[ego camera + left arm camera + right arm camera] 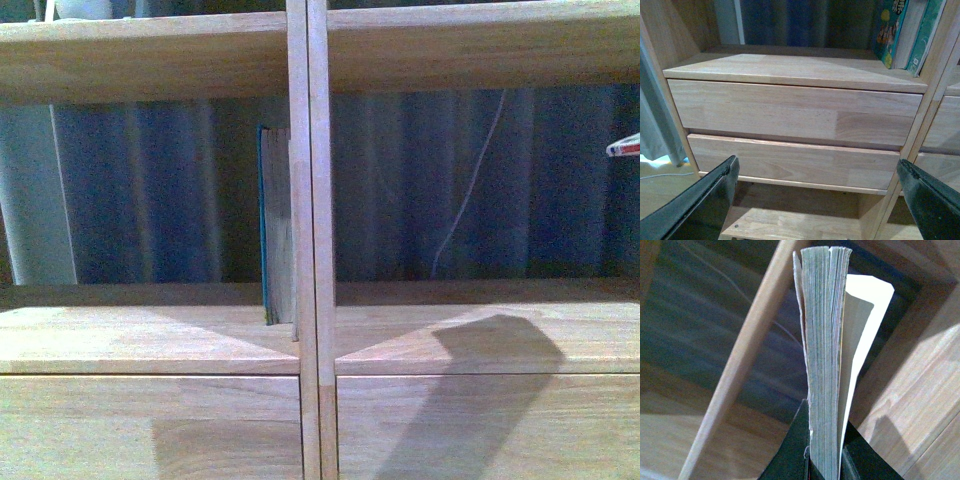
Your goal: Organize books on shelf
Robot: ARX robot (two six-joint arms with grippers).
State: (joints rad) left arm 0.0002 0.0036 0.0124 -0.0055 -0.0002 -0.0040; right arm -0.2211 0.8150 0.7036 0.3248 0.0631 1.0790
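The light wood shelf (150, 335) fills the front view. A teal book (272, 225) with tan page edges stands upright in the left compartment, against the double central upright (308, 240). It also shows in the left wrist view (890, 35). My right gripper (822, 460) is shut on the white paperback book (824, 355), held page edges outward with one cover splayed open, in front of the shelf's right compartment. A red-and-white corner of the paperback (625, 146) shows at the front view's right edge. My left gripper (815, 200) is open and empty, facing the two left drawer fronts (790, 112).
An upper shelf board (150, 55) runs above both compartments. A dark blue curtain and a thin white cord (470, 190) hang behind the shelf. A low board (790, 225) lies under the drawers. The upper shelf board's edge crosses the right wrist view.
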